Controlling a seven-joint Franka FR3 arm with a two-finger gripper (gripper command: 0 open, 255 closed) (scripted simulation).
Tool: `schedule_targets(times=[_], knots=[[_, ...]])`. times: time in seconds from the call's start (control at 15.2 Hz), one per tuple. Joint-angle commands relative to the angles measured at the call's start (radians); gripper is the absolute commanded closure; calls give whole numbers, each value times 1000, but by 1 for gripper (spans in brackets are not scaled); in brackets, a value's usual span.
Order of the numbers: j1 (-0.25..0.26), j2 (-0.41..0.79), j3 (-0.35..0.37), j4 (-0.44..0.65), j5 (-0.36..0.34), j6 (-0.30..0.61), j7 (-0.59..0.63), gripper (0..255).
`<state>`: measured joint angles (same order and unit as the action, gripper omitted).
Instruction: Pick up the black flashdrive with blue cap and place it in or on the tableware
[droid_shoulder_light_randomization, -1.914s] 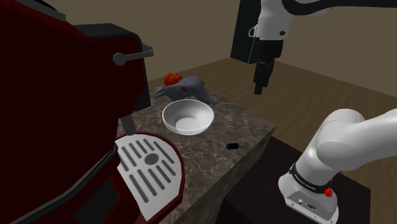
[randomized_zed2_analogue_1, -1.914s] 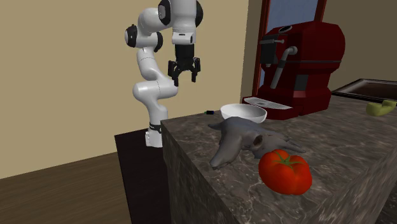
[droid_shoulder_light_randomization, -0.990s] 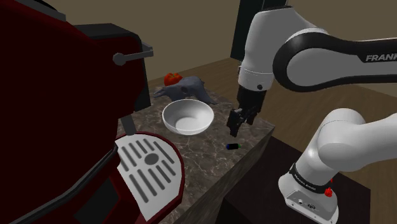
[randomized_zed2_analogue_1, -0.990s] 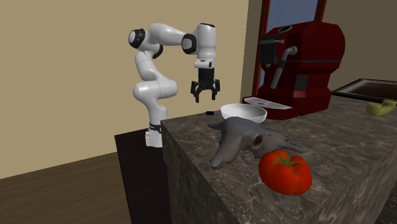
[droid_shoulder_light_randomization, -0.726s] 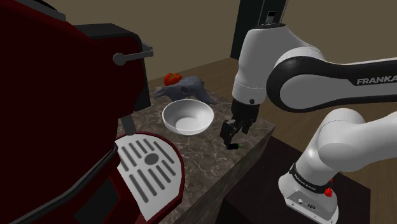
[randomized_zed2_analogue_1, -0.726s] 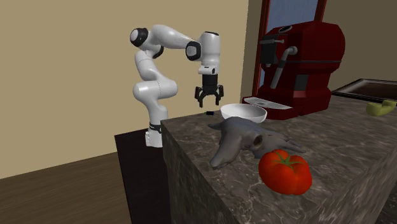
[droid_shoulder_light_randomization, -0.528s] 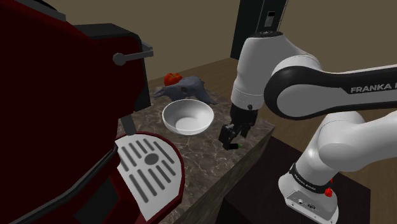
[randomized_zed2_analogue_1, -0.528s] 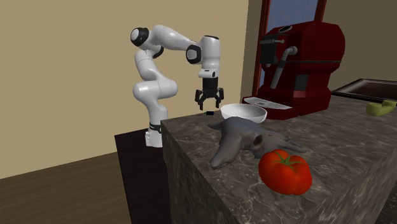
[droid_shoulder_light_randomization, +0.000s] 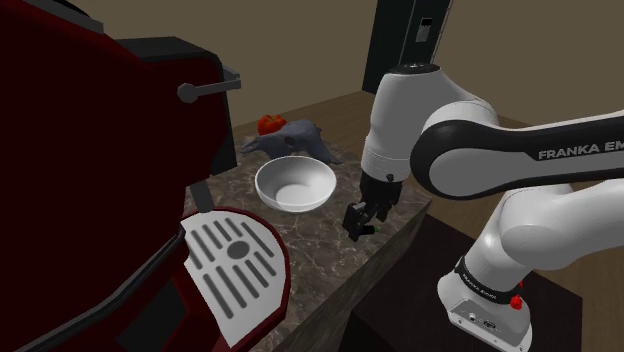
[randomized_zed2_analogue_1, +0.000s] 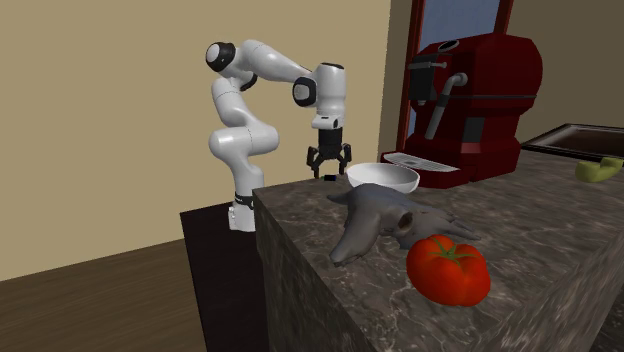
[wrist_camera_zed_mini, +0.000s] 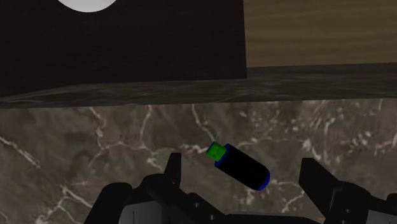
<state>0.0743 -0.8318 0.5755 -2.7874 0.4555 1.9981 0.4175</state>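
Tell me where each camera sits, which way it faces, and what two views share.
Shoulder view: beside and behind the stand, looking down over the counter past the coffee machine; the white arm bends down to the counter's edge.
Second exterior view: at the counter's far end, behind the tomato and skull, facing the arm and its open jaws.
Wrist view: rides above the open jaws, looking down at the flash drive lying between them, untouched.
Shared: both exterior views show the white bowl.

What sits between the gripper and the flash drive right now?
Nothing; the wrist view shows the flash drive lying on bare countertop inside the open gripper, untouched.
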Motion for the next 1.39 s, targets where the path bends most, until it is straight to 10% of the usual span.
schedule_targets(times=[0.0,0.07,0.13,1.32], knots=[[0,0,0,-1,0,1,0,0],[0,0,0,-1,0,1,0,0],[0,0,0,-1,0,1,0,255],[-12,-43,-54,93,-47,-136,6,255]])
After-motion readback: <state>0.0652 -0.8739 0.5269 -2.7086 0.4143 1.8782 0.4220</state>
